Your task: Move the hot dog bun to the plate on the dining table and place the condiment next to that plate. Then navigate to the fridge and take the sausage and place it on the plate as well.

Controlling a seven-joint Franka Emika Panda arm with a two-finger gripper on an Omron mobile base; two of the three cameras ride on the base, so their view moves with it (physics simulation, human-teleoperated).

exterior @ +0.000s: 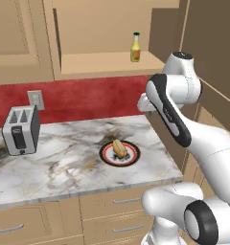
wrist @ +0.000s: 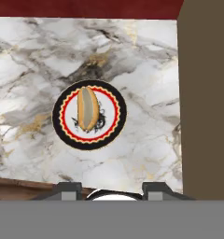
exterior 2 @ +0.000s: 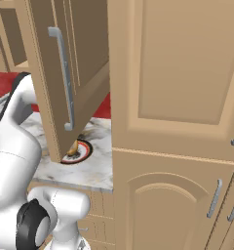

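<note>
Two dark tips of the pincer (wrist: 111, 191) rise at the bottom of the hand view, set apart with nothing between them. Above them, at the frame's centre, the hot dog bun (wrist: 87, 108) lies on the plate (wrist: 114, 126), which sits on the marble tabletop (exterior: 64, 162). Upper centre of the left base view, the condiment (exterior: 135, 47) stands upright on a wooden shelf (exterior: 102, 62); a toaster (exterior: 20, 130) stands at left.
</note>
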